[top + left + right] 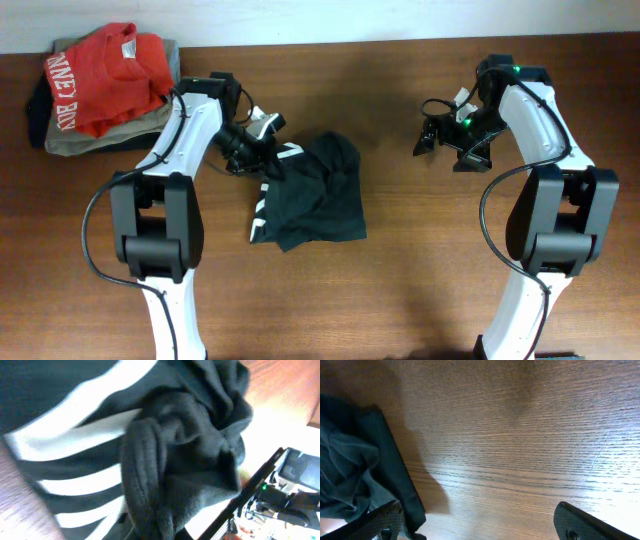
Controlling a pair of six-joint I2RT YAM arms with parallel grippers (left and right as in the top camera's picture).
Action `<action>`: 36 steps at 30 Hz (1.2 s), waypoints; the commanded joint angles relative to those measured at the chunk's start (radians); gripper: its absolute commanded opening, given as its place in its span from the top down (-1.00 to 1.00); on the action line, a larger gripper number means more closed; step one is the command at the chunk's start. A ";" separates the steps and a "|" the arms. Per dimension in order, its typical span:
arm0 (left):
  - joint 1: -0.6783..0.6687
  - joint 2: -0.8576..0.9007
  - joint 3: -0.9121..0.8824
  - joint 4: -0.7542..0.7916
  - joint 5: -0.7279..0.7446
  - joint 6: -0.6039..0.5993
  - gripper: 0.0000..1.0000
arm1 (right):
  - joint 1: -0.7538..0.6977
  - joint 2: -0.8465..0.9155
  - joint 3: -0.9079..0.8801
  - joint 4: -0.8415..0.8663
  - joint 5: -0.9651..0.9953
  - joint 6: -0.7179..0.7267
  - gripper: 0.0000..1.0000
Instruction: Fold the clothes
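Observation:
The clothes [315, 195], a black T-shirt with white lettering, lie crumpled in a heap at the middle of the table. My left gripper [268, 160] is at the heap's upper left edge, shut on a bunch of the fabric. In the left wrist view the clothes [175, 460] fill the left and middle of the frame, and a thick fold runs down into the jaws and hides the fingers. My right gripper [440, 140] hovers open over bare wood, to the right of the shirt and apart from it. In the right wrist view my right gripper [480, 527] holds nothing, and the shirt's edge [355, 465] lies at the left.
A red shirt with white letters [105, 75] lies on a grey-olive folded garment [70, 140] at the back left corner. The brown wooden table [420, 260] reaches a pale wall along the back.

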 commanded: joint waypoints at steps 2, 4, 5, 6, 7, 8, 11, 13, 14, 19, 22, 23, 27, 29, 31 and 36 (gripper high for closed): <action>-0.169 -0.035 -0.014 0.004 0.063 -0.006 0.99 | 0.005 0.000 0.014 0.003 -0.006 -0.004 -0.99; -0.256 -0.035 -0.014 -0.009 0.059 -0.022 0.75 | 0.005 0.000 0.014 0.006 -0.006 -0.004 -0.98; -0.283 -0.035 -0.014 -0.021 0.060 -0.022 0.68 | 0.005 0.000 0.014 0.008 -0.006 -0.004 -0.98; -0.307 -0.035 -0.014 -0.036 0.060 -0.022 0.66 | 0.005 0.000 0.014 0.012 -0.006 -0.004 -0.98; -0.324 -0.035 -0.014 -0.045 0.060 -0.021 0.65 | 0.005 0.000 0.014 0.015 -0.006 -0.004 -0.98; -0.334 -0.036 -0.014 -0.054 0.060 -0.015 0.59 | 0.005 0.000 0.014 0.018 -0.006 -0.003 -0.98; -0.334 -0.037 -0.001 -0.121 0.055 0.044 -0.59 | 0.004 0.000 0.014 0.027 -0.016 -0.002 -0.98; -0.291 -0.041 0.048 -0.167 0.036 0.051 -0.98 | 0.004 0.000 0.014 0.034 -0.062 0.000 -0.97; -0.264 -0.043 0.089 -0.187 0.035 0.061 -0.98 | 0.004 0.000 0.014 0.038 -0.070 0.000 -0.97; -0.059 -0.058 0.261 -0.093 -0.149 -0.212 -0.98 | 0.023 0.000 0.033 0.037 -0.104 -0.028 -1.00; 0.097 -0.056 0.211 -0.011 -0.257 -0.308 -0.98 | 0.125 0.000 0.068 0.053 -0.098 -0.050 -0.99; 0.126 -0.053 0.185 -0.002 -0.259 -0.307 -0.98 | 0.171 0.000 0.074 0.074 -0.078 -0.049 -0.99; 0.169 -0.053 0.031 0.080 -0.275 -0.308 -0.98 | 0.401 0.001 0.075 0.191 0.084 0.009 -0.99; 0.169 -0.053 -0.064 0.145 -0.275 -0.308 -0.98 | 0.511 0.001 0.075 0.231 0.242 0.047 -0.99; 0.169 -0.053 -0.116 0.182 -0.275 -0.308 -0.98 | 0.569 0.001 0.075 0.264 0.306 0.070 -0.91; 0.169 -0.053 -0.176 0.221 -0.275 -0.307 -0.98 | 0.587 0.049 0.075 0.300 0.356 0.114 -0.63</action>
